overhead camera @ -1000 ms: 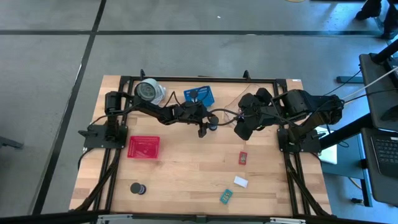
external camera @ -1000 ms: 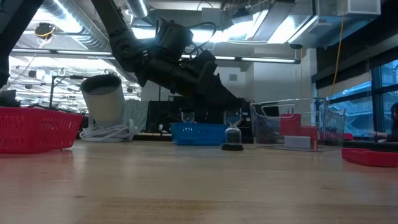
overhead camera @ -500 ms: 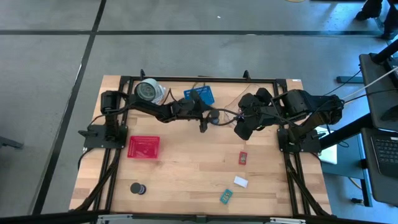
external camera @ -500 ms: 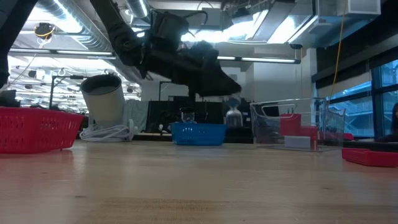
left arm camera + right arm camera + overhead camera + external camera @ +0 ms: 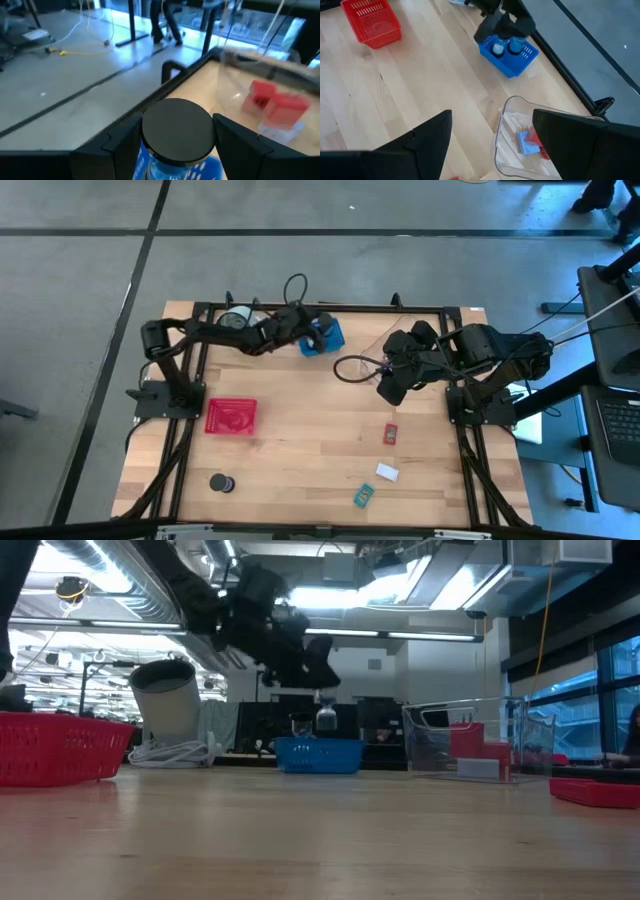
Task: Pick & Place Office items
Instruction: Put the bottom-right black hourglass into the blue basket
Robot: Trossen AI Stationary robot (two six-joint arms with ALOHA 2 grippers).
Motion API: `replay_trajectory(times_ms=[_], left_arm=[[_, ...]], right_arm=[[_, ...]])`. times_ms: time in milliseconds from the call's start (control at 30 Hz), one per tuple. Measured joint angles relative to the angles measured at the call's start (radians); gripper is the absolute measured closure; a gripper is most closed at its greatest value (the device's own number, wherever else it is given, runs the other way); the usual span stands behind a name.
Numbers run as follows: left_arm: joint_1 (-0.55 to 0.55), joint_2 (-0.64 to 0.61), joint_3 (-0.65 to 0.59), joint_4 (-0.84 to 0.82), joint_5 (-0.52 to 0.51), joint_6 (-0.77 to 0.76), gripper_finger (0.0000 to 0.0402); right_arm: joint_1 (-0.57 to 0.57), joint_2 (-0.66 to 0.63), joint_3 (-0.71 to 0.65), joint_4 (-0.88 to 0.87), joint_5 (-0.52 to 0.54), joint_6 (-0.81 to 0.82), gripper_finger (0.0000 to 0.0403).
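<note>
Task partly done. The left gripper [image 5: 322,677] grips a black-ended sand timer and hangs over the blue basket [image 5: 325,337] at the high view's upper centre, where one sand timer already sits. The clear tub [image 5: 520,135] holds red and blue pieces. Left on the table — a black-ended sand timer at lower left, and red [image 5: 391,433], white [image 5: 387,472] and teal [image 5: 364,496] blocks at lower right. The left arm reaches along the table's top edge; the right gripper [image 5: 492,132], fingers spread wide and empty, waits over the tub.
</note>
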Motion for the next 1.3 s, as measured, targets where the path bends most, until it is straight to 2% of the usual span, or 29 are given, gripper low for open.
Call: replay_trajectory(times_ms=[267,500,1133,1300], left_arm=[[0.020,0.082,-0.001,0.086,0.041,-0.025,0.0181],[0.020,0.125,-0.001,0.086,0.004,-0.020,0.0181],[0.025,0.129,-0.001,0.064,0.010,-0.019,0.0180],[0.025,0.129,-0.001,0.062,0.052,-0.011,0.0175]], right_arm=[[0.000,0.000,0.000,0.000,0.000,0.000,0.0121],[0.000,0.000,0.000,0.000,0.000,0.000,0.0121],[0.000,0.000,0.000,0.000,0.000,0.010,0.0121],[0.000,0.000,0.000,0.000,0.000,0.012,0.0121]])
